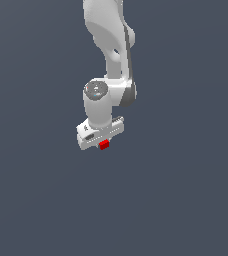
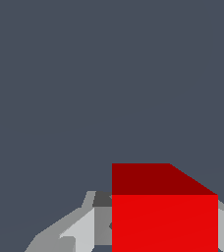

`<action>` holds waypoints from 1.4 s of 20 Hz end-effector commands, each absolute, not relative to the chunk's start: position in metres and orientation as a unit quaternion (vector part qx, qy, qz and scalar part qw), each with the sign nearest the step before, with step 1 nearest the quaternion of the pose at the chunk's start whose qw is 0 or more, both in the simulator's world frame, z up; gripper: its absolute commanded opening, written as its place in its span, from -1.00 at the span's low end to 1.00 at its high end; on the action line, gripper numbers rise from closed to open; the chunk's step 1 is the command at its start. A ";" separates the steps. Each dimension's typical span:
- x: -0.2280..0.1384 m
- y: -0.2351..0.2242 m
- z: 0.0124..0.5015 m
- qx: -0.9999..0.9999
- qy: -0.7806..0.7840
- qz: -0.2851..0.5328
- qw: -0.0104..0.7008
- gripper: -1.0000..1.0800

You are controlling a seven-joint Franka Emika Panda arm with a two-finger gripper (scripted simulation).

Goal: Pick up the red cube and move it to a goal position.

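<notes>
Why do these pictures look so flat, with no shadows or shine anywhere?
Exterior view: even simulated light, no cast shadow under the gripper or red cube, only soft shading on the white arm. Wrist view: the red cube fills the frame's edge, one face darker than the other, edges jagged rather than blurred, no glare.

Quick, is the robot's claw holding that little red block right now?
White robot gripper: closed on the tiny bright red cube, which sits between its grey fingers in the wrist view.

Red cube (image 2: 164, 216) cropped; tool (image 1: 104, 142) fingertips hidden
</notes>
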State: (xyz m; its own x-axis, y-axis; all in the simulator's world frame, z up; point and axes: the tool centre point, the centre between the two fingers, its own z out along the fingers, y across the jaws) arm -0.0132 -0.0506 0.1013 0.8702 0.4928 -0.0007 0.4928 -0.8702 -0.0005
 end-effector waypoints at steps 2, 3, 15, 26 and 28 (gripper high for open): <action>0.001 -0.035 0.134 -0.967 -0.255 0.000 0.000 -1.00; 0.005 -0.030 0.143 -0.967 -0.255 0.000 0.000 -1.00; 0.054 0.023 0.249 -0.967 -0.255 0.000 0.000 -1.00; 0.082 0.048 0.301 -0.967 -0.255 0.000 0.000 -1.00; 0.084 0.050 0.306 -0.967 -0.255 0.000 0.000 -1.00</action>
State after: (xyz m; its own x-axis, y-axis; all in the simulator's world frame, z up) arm 0.0822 0.0484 0.3015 0.8701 0.4928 0.0003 0.4928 -0.8701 -0.0003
